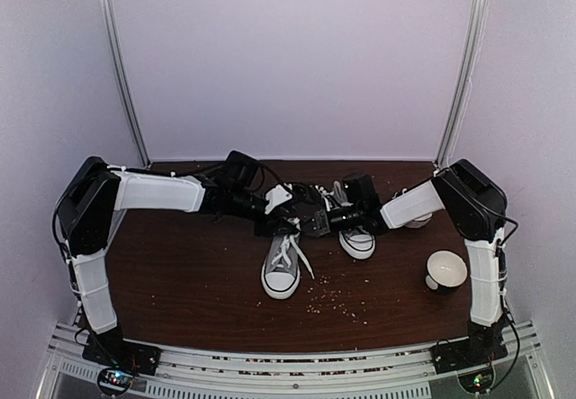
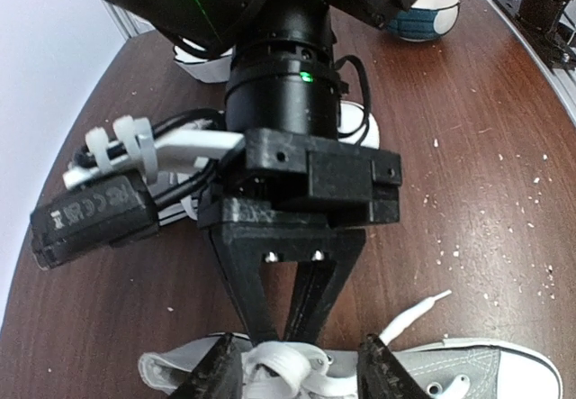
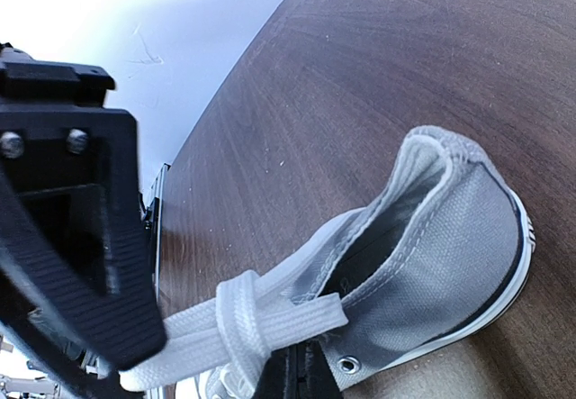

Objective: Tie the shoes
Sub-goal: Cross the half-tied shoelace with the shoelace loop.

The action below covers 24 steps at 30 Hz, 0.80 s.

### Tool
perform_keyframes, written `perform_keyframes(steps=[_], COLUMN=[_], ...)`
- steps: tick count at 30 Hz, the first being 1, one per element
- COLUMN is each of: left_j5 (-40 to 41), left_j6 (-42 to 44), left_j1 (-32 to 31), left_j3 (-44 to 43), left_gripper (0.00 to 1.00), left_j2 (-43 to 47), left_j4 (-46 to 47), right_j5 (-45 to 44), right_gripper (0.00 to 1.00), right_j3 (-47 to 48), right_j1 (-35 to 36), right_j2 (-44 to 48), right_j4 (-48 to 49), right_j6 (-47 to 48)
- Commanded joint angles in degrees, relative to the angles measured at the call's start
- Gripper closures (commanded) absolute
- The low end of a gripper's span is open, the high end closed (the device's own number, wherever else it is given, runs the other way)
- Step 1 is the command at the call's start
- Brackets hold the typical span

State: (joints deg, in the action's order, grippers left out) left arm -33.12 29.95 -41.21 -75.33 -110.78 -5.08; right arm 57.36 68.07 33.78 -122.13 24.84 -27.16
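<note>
From my station I see the shoes near the middle of the desk (image 1: 193,277). The nearer shoe (image 1: 281,268) lies toe toward the arm bases. The second shoe (image 1: 358,241) sits just beside it on the right, partly under the right arm. Both arms meet over the nearer shoe's tongue.

The left end effector (image 2: 297,376) has its fingers apart. They straddle the white laces (image 3: 252,318) where these bunch into a loose wrap, and I can't see them touching anything. The right end effector (image 2: 286,331) points nearly sideways with its fingers together. Its tips are buried in that bunch, and it looks to me as if it has a strand pinched, though the contact itself is hidden.

The laces are flat, soft and limp. I judge they will fold and slide rather than hold a shape, so a loop only lasts while it is pinched. I would take hold close to the wrap, across the flat width of the strand, not out at the stiff tip lying loose on the wood.

The shoe is small, light canvas with a floppy collar. A firm pull on a lace will probably drag the whole shoe across the smooth desk rather than tighten anything, so the two pulls need to oppose each other.

A bowl (image 1: 447,269) stands well apart on the right, and crumbs (image 1: 333,302) lie scattered in front of the shoes
</note>
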Motion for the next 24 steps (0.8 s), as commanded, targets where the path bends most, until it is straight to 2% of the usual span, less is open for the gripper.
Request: perform_keyframes(steps=[1, 11, 15, 16, 18, 21, 24], left_j5=[5.3, 5.66, 5.76, 5.85, 6.16, 6.15, 6.23], left_j6=[-0.28, -1.24, -1.46, -1.51, -1.49, -1.55, -1.56], left_j1=[-0.37, -0.36, -0.38, -0.41, -0.36, -0.35, -0.4], left_j3=[-2.7, -4.28, -4.69, -4.78, -5.11, -5.29, -5.57], left_gripper=[0.56, 0.64, 0.83, 0.84, 0.82, 0.69, 0.68], left_j2=[0.14, -1.28, -1.39, -1.51, -1.79, -2.13, -2.39], left_j4=[1.38, -0.58, -0.76, -0.97, -1.76, -2.34, -2.58], right_j5=[-0.33, -0.54, -0.5, -0.54, -0.63, -0.51, -0.44], right_gripper=[1.0, 1.0, 1.0, 1.0, 1.0, 1.0, 1.0], right_j3=[1.46, 1.62, 1.64, 1.63, 1.7, 1.8, 1.81], right_j1=[0.59, 0.65, 0.63, 0.61, 0.59, 0.61, 0.59], right_j2=[2.07, 2.51, 2.55, 2.63, 2.66, 2.59, 2.58], right_j4=[-1.2, -2.6, -2.69, -2.82, -3.03, -3.07, -3.07], right_j6=[1.08, 2.19, 2.19, 2.27, 2.52, 2.59, 2.55])
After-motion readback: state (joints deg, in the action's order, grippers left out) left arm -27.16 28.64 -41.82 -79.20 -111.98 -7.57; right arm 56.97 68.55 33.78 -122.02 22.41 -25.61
